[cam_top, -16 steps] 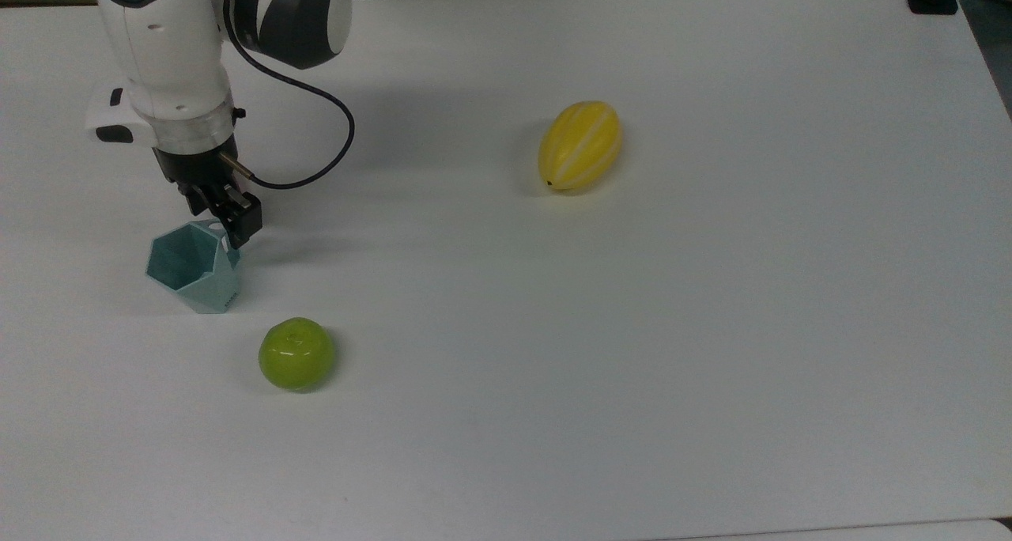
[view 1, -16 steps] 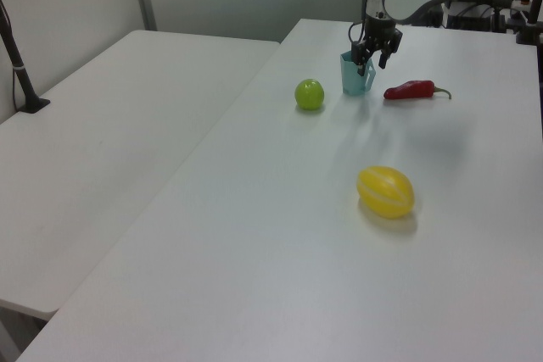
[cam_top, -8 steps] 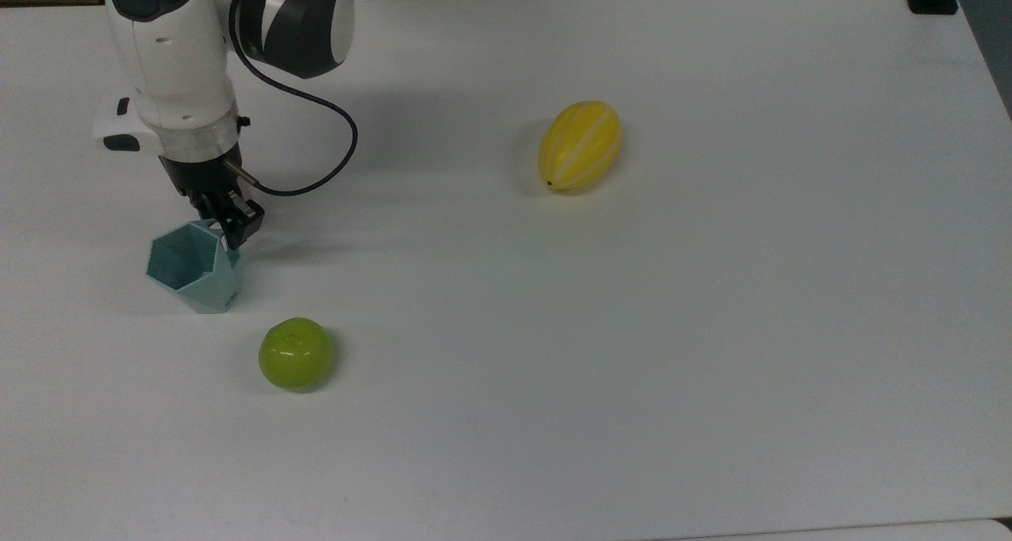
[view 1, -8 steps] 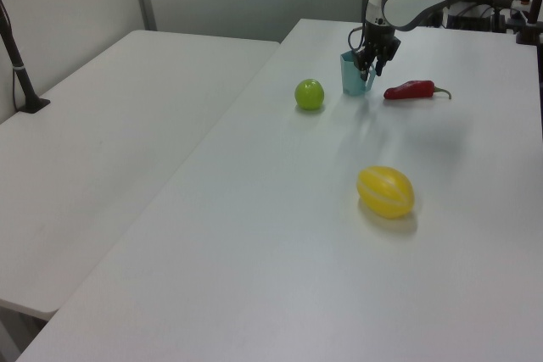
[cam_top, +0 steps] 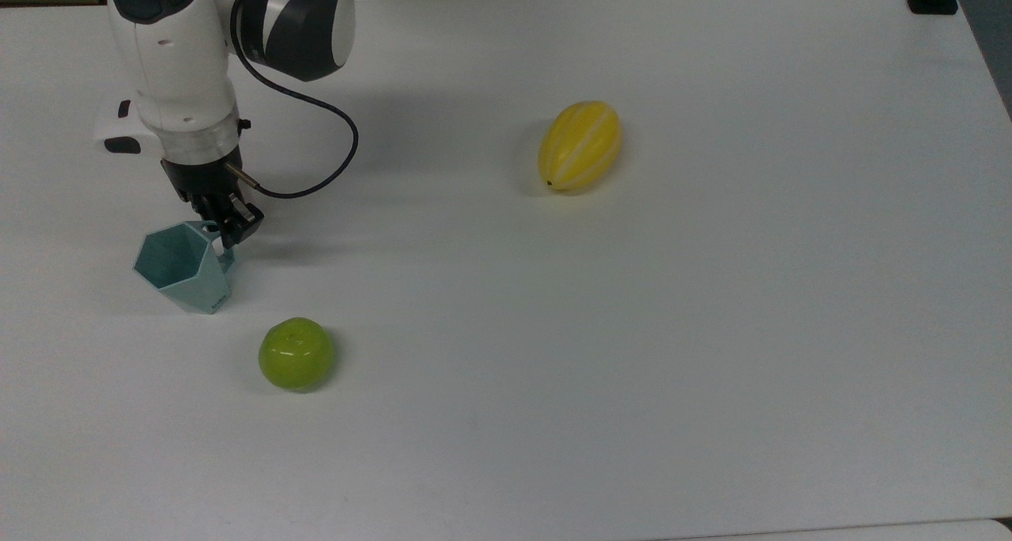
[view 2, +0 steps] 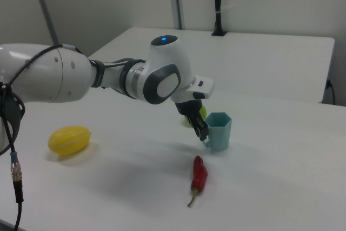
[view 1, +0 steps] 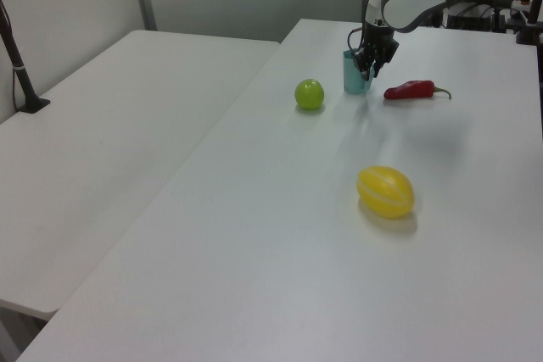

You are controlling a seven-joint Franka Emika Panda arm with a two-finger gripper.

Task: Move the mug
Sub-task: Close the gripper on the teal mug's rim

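Note:
The mug [cam_top: 178,268] is pale teal and faceted, with a hexagonal rim. It sits near the top view's left edge of the white table [cam_top: 632,327], leaning slightly toward the top view's left. My gripper [cam_top: 224,228] reaches down at the mug's handle, its fingers closed on it. In the left view the mug [view 1: 356,82] is far back, with the gripper [view 1: 366,64] over it. In the right view the gripper [view 2: 201,129] grips the near-left side of the mug [view 2: 219,131].
A green apple [cam_top: 296,353] lies close to the mug, below it in the top view. A yellow melon [cam_top: 579,145] lies mid-table. A red chili pepper [view 2: 199,177] lies near the mug in the right view. A second white table [view 1: 110,150] adjoins on the left view's left.
The fingers closed in on the mug's handle. The mug then shifted slightly toward the top view's left and tipped a little. The fruit stayed put.

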